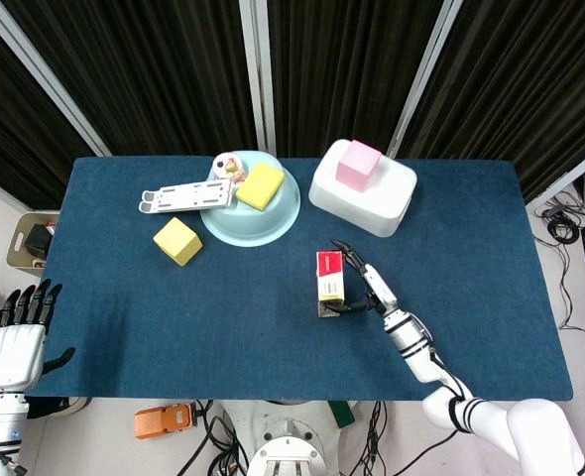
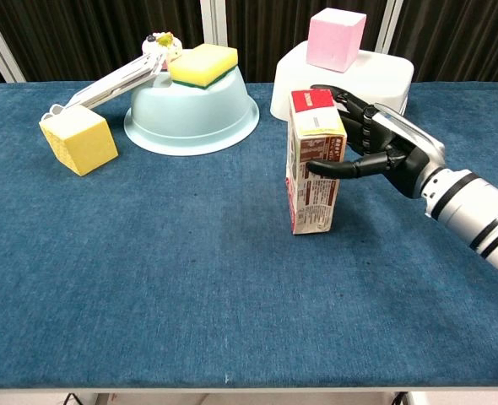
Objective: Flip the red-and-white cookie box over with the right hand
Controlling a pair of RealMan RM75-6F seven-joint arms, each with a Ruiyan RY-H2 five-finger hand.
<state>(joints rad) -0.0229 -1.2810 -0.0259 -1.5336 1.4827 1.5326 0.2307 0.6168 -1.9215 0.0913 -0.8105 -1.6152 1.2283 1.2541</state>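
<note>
The red-and-white cookie box point(image 2: 313, 162) stands upright on end on the blue table point(image 2: 190, 278), red flap on top, its brown printed side toward the chest camera. From above, the cookie box point(image 1: 330, 280) sits right of the table's centre. My right hand point(image 2: 376, 148) is open around its upper half from the right, thumb across the near face and fingers behind it. In the head view the right hand point(image 1: 364, 287) sits just right of the box. My left hand point(image 1: 17, 332) hangs off the table's left edge, fingers spread and holding nothing.
A pale blue upturned bowl point(image 2: 192, 114) carries a yellow sponge point(image 2: 203, 64). A white bar point(image 2: 105, 84) leans against the bowl. A yellow cube point(image 2: 78, 139) lies at the left. Behind the box, a white upturned tub point(image 2: 376, 76) bears a pink cube point(image 2: 336, 38).
</note>
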